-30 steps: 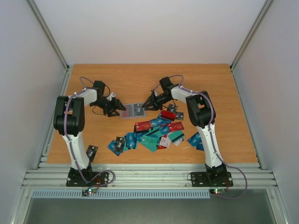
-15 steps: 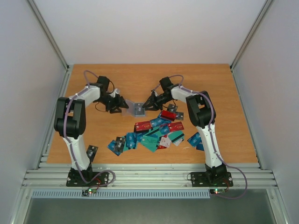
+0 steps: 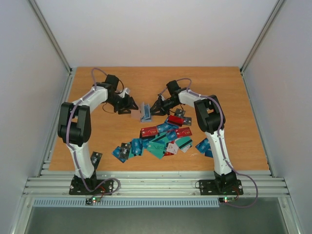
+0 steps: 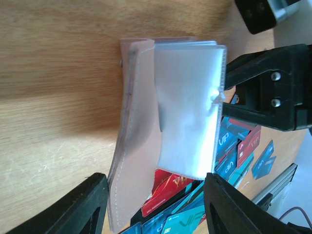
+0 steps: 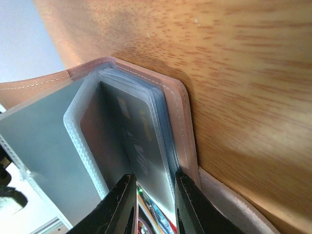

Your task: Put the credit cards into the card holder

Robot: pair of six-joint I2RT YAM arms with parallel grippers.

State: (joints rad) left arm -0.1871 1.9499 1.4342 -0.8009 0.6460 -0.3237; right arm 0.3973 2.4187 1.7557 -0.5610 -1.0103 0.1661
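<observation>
Jaws first: left gripper (image 3: 129, 106) is wide with nothing clamped. In its wrist view the fingers straddle the near end of the holder (image 3: 145, 112) without pinching it, as far as I can see. The holder sits on the table (image 3: 219, 87) between the two grippers, half folded: tan cover (image 4: 132, 146) flaring toward your left fingers, clear sleeves (image 4: 187, 112) fanned to the right. Its long axis runs roughly far-to-near in the top view, square to the line joining the grippers, so it lies straight ahead of the left jaws. Then right gripper (image 3: 154, 108): jaws narrow, pinching the sleeve stack and the right cover at their edge. One sleeve there looks loaded. The cards (image 3: 161, 139) lie in a loose overlapping pile just on the base side of the holder, beside the right arm. One stray card (image 3: 96, 158) is by the left arm's base, well apart. My read: right is the anchor and left is your free hand, with the pile near both. Watch the flared cover, which stands between the left jaws and the sleeves. The pile's far edge is also close to the holder, so a low sweep could drag cards.
</observation>
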